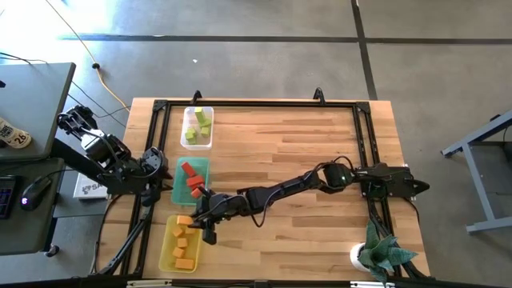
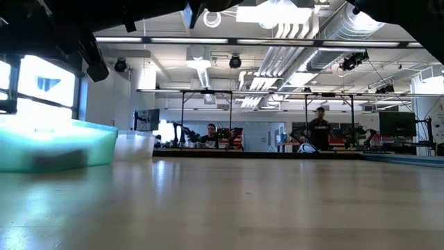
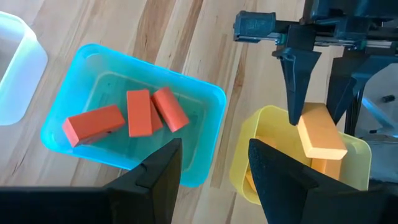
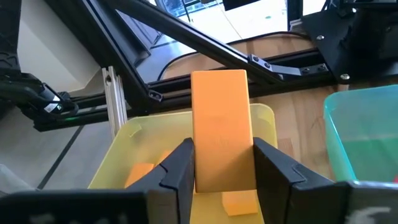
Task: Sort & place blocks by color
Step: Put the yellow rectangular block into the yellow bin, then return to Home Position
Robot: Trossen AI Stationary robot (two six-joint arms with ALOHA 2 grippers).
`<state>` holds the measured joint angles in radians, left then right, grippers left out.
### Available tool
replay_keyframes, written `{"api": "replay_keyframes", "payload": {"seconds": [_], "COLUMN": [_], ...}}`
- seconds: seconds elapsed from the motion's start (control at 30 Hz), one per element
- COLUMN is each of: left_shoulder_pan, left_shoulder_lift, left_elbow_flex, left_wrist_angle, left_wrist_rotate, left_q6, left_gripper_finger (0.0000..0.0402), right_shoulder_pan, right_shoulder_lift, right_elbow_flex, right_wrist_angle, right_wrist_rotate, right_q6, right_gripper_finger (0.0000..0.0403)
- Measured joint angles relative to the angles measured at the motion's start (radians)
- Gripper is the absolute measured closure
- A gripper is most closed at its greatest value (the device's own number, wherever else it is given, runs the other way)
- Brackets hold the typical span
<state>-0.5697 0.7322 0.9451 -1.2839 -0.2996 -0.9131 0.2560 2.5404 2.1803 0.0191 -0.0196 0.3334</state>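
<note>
Right wrist view: right tool [image 4: 222, 167] clamped on orange bar [image 4: 221, 127], long axis upright, over yellow tray [image 4: 127, 146] near worktop's left front corner; left tool [image 3: 214, 168] parted, empty.

Overhead view of a wooden table [image 1: 304, 160] with a black frame. Three trays sit in a column near its left edge: a clear tray [image 1: 198, 110] of yellow-green blocks [image 1: 198, 126], a green tray [image 1: 201, 165] of red blocks [image 1: 191, 177], a yellow tray [image 1: 166, 258] of orange blocks [image 1: 183, 242]. The right gripper [image 1: 210, 233] reaches over the yellow tray; the left gripper [image 1: 165, 187] waits beside the green tray.
</note>
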Motion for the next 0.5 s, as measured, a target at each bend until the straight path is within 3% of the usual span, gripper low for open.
{"api": "replay_keyframes", "payload": {"seconds": [0.33, 0.5], "left_shoulder_pan": [0.000, 0.000], "left_shoulder_lift": [0.000, 0.000], "left_elbow_flex": [0.000, 0.000], "left_wrist_angle": [0.000, 0.000], "left_wrist_rotate": [0.000, 0.001], "left_q6": [0.001, 0.024], "left_gripper_finger": [0.0229, 0.0229], "right_shoulder_pan": [-0.001, -0.001], "right_shoulder_lift": [0.000, 0.000], "right_elbow_flex": [0.000, 0.000], "right_wrist_angle": [0.000, 0.000], "right_wrist_rotate": [-0.012, -0.015], "right_q6": [0.017, 0.025], "right_gripper_finger": [0.0220, 0.0212]}}
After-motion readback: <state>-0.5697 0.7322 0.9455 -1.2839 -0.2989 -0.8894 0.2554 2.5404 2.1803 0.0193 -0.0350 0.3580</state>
